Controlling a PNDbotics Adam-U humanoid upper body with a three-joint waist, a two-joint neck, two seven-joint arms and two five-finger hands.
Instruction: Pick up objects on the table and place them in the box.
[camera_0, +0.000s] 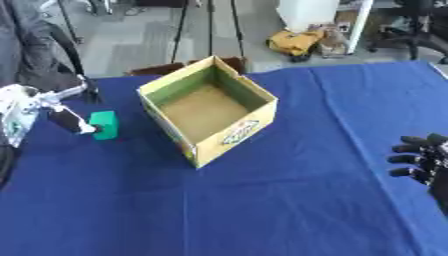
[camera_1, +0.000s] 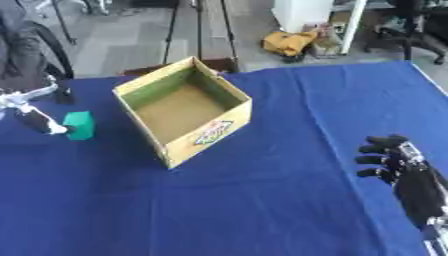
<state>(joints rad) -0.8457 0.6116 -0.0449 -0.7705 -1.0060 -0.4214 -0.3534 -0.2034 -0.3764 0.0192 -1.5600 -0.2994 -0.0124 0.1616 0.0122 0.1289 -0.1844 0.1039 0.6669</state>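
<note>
Left hand at a green block, right hand idle well apart from an open cardboard box.

The left hand (camera_0: 63, 114) reaches in from the left edge, its fingers spread wide, one dark finger touching the green block's (camera_0: 105, 124) near side; nothing is held. The block stands on the blue-clothed surface (camera_0: 289, 200), just left of the cardboard box (camera_0: 208, 115), which sits open-topped and empty. The right hand (camera_1: 398, 165) hovers at the right, fingers relaxed and pointing leftward, well apart from the box.
</note>
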